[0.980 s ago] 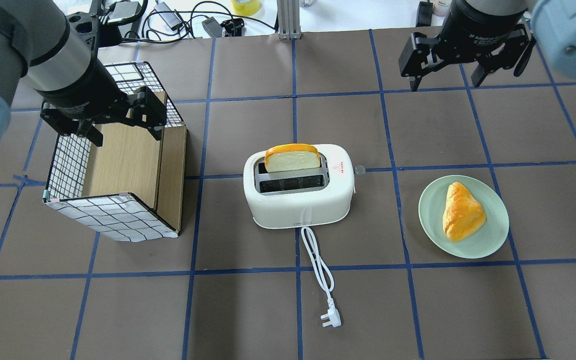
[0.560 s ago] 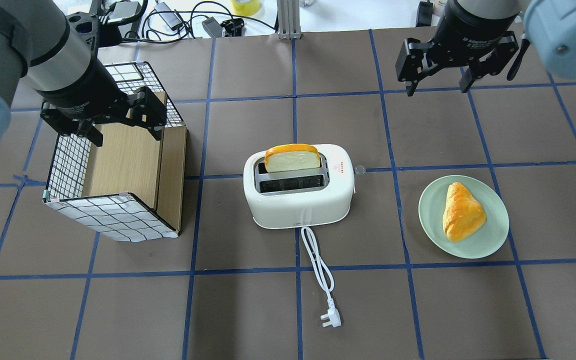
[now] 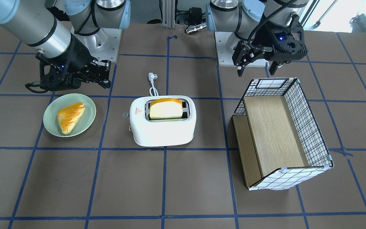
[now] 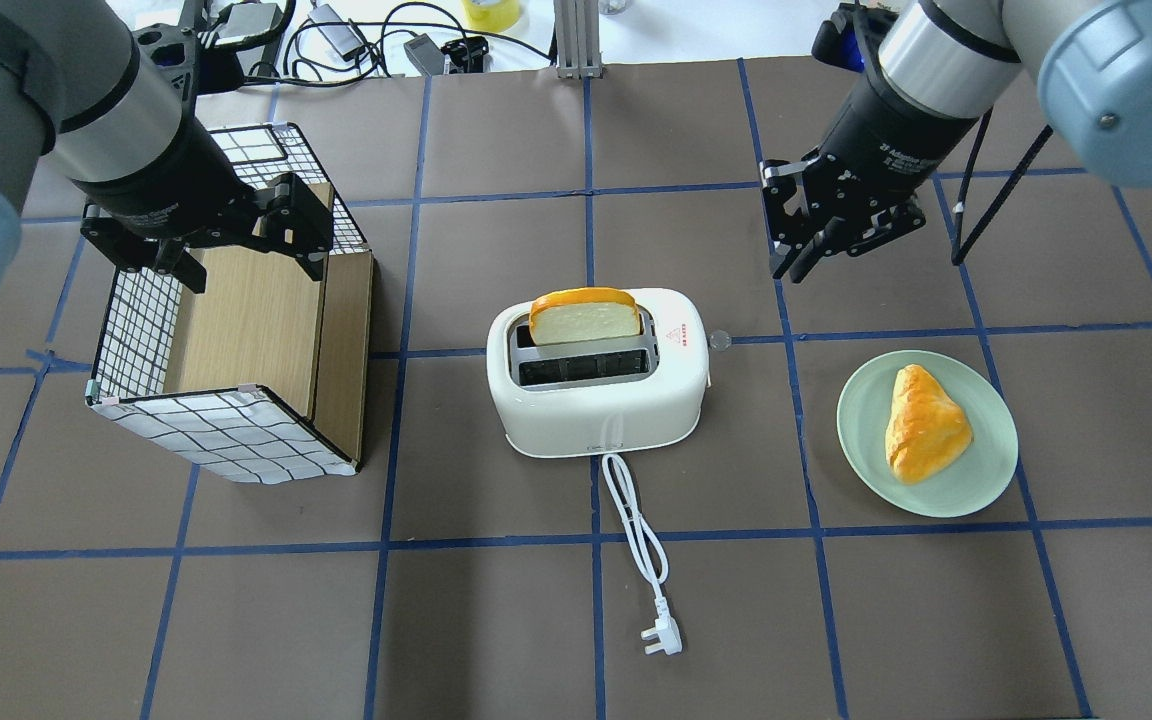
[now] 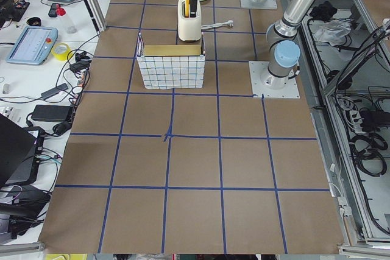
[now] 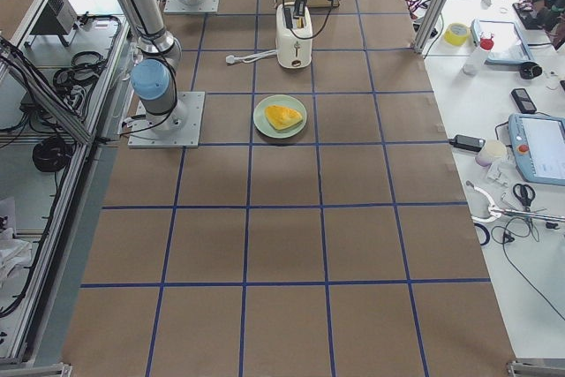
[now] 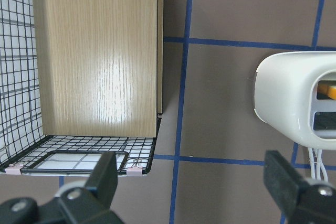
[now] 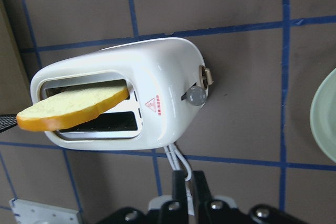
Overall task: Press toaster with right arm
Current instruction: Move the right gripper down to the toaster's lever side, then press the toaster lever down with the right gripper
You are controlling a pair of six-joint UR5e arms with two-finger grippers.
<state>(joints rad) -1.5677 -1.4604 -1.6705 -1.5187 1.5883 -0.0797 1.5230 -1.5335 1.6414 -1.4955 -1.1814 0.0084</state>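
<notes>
The white two-slot toaster (image 4: 601, 400) stands mid-table with a bread slice (image 4: 584, 315) upright in its far slot. Its small lever knob (image 4: 719, 340) sticks out of the end that faces the right arm. My right gripper (image 4: 794, 265) hangs above the table, tilted, behind and to the right of the toaster, apart from it. In the right wrist view the fingers (image 8: 179, 190) are nearly closed and empty, with the knob (image 8: 197, 96) ahead of them. My left gripper (image 4: 251, 270) is open and empty over the basket.
A wire basket with a wooden floor (image 4: 236, 430) lies on its side at the left. A green plate (image 4: 986, 470) with a pastry (image 4: 924, 422) sits right of the toaster. The toaster's cord and plug (image 4: 661, 638) trail toward the near edge.
My right arm has swung down and inward toward the toaster's knob end, turned its wrist, and its fingers have gone from spread to nearly shut. The left arm has not moved.
</notes>
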